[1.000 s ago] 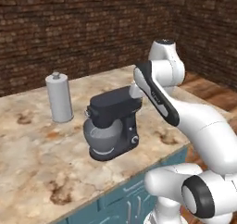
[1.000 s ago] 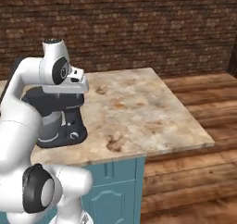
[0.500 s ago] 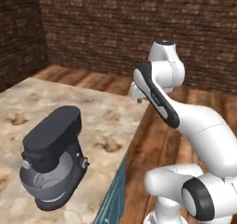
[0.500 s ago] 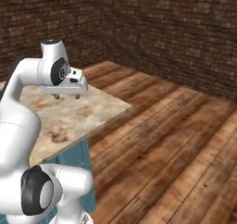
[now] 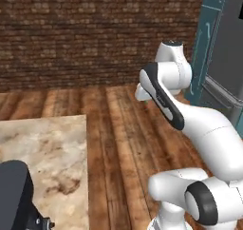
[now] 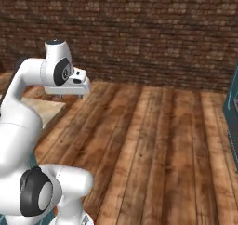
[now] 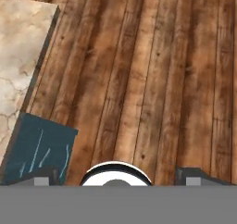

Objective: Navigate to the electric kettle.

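My gripper (image 6: 69,94) hangs in front of my base at about chest height, over the wooden floor (image 6: 153,140) and just past the corner of the marble counter (image 6: 44,109). In the hand view its two dark fingertips (image 7: 40,177) stand far apart at the bottom edge with nothing between them, so my gripper (image 7: 118,177) is open. It looks down on floor planks (image 7: 152,70) and the counter's corner (image 7: 21,52). In the left base view the hand (image 5: 141,92) peeks out behind my forearm.
A marble counter (image 5: 47,148) with a dark stand mixer (image 5: 14,196) lies at lower left, with a teal cabinet side (image 7: 39,151) beneath it. A teal panel (image 5: 206,43) and a steel fridge (image 5: 230,39) stand at right. A brick wall (image 6: 139,29) closes the back.
The whole scene has swung as my base turned right: the counter and mixer slid off to the left, and open floor and the fridge came in. The arm's pose is unchanged.
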Robot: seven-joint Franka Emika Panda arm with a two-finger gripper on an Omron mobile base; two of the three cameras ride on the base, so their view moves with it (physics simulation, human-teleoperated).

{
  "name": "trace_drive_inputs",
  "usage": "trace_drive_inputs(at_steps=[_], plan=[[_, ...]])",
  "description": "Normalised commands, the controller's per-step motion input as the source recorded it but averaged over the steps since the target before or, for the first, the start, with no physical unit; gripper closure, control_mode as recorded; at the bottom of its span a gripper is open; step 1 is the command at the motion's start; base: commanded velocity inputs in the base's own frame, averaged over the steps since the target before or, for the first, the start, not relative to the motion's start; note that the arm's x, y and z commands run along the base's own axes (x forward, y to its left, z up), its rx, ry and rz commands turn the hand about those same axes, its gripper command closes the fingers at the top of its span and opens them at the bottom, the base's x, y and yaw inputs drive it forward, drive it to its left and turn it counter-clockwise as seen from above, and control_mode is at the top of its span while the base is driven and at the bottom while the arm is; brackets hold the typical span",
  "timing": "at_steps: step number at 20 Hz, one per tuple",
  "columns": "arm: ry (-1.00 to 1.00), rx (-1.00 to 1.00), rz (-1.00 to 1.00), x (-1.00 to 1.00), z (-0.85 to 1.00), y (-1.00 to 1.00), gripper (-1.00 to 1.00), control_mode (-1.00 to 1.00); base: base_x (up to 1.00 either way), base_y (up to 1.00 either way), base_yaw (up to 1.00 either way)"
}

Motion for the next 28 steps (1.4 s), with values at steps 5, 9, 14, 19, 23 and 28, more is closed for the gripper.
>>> trace_drive_inputs(at_steps=[5,9,14,19,23,28], plan=[[0.0,0.0,0.0,0.0,0.0,0.0,-1.0,1.0,0.28,-0.6,-0.51],[0.0,0.0,0.0,0.0,0.0,0.0,-1.0,1.0,0.1,-0.99,-0.34],[0.0,0.0,0.0,0.0,0.0,0.0,-1.0,1.0,0.0,-1.0,-0.33],[0.0,0.0,0.0,0.0,0.0,0.0,-1.0,1.0,0.0,-0.75,-0.45],[0.0,0.0,0.0,0.0,0.0,0.0,-1.0,1.0,0.0,-0.46,-0.59],[0.0,0.0,0.0,0.0,0.0,0.0,-1.0,1.0,0.0,-0.43,-0.66]])
